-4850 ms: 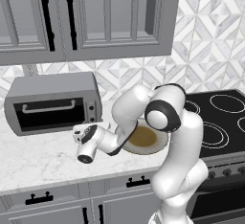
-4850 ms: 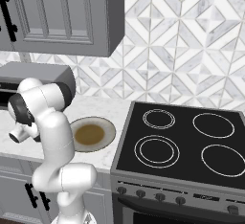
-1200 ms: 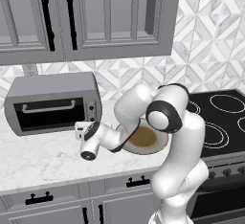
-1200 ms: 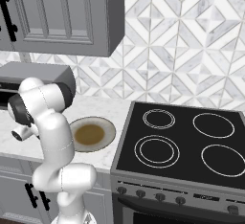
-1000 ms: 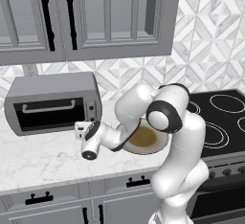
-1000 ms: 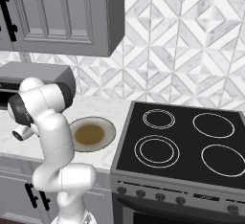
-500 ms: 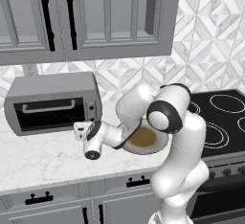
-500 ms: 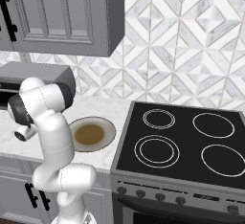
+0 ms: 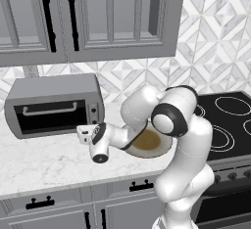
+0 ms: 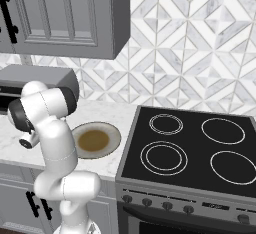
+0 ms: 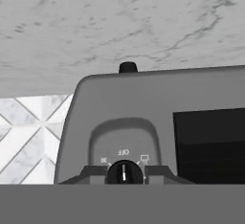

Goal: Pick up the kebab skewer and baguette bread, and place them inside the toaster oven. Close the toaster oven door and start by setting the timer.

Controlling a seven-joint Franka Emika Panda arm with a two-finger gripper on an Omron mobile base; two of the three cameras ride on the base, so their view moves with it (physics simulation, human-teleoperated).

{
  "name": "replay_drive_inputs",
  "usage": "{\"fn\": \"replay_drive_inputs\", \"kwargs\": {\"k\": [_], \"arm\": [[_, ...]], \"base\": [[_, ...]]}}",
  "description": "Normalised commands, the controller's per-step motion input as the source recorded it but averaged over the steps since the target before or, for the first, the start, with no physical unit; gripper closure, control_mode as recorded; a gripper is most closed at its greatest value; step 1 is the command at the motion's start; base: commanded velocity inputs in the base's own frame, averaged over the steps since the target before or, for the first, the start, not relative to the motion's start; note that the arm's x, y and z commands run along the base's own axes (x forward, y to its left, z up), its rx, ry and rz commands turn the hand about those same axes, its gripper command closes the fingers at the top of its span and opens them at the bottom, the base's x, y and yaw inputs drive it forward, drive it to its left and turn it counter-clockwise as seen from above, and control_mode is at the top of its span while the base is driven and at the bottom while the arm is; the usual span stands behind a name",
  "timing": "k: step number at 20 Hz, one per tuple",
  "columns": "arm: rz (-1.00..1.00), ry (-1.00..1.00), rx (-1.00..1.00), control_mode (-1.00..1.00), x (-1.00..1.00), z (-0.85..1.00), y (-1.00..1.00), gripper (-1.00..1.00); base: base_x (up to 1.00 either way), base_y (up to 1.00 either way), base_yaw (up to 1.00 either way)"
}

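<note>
Knob (image 11: 124,172) small, round, dark and rigid, set low in the grey panel on the right end of the oven (image 9: 54,105), white pointer line at the OFF mark. Probably smooth plastic with some spring resistance, so prone to slipping under a light pinch; best taken square across its rim, one finger each side, and turned about its own axis without pulling outward. Gripper (image 11: 124,175) closed on that knob, tips flanking it left and right. Door (image 9: 51,117) shut flat against the front, bar handle (image 9: 50,109) across its top; cannot tell what lies behind the dark glass. Oven boxy and heavy-looking, standing on the kitchen counter against the tiled wall, unlikely to shift under a twist. Beside it, near the stove, a round plate (image 9: 147,142).
</note>
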Motion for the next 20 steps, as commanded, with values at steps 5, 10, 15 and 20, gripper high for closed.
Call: {"fn": "replay_drive_inputs", "kwargs": {"k": [5,10,15,20], "arm": [[0.06,0.0,0.06,-1.0,0.27,0.0,0.0,1.0],[0.03,0.0,0.13,-1.0,0.25,0.0,-0.02,1.0],[0.06,0.0,0.18,-1.0,0.21,0.0,-0.09,1.0],[0.04,0.0,0.22,-1.0,0.29,0.05,-0.03,1.0]], "base": [[0.0,0.0,0.0],[0.0,0.0,0.0],[0.0,0.0,0.0],[0.0,0.0,0.0]]}}
